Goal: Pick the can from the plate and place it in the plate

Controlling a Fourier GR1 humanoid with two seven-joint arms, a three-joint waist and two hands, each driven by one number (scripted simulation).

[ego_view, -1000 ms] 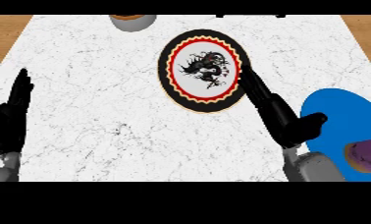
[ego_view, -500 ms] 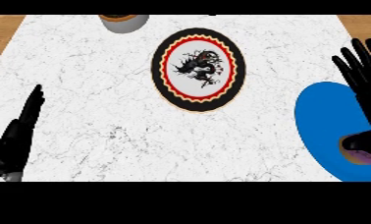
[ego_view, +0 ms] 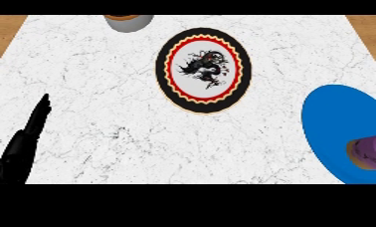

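Reaching for the can [ego_view: 363,152] on the blue plate [ego_view: 330,121] at the counter's right edge comes first; the hand should close around the can's sides, lift it straight and carry it toward the patterned plate [ego_view: 203,70] near the counter's [ego_view: 95,86] middle. The left hand [ego_view: 23,141] rests at the left edge, fingers straight, holding nothing. The right hand is out of view. A cup [ego_view: 129,22] sits at the far edge.

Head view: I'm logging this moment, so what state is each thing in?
Blue plate: at the right edge, partly cut off, carrying the can.
Can: on the blue plate, mostly out of frame.
Patterned plate: flat on the counter, nothing on it.
Cup: at the far edge, partly cut off.
Left robot hand: open, fingers straight, holding nothing.
Right robot hand: not in view.
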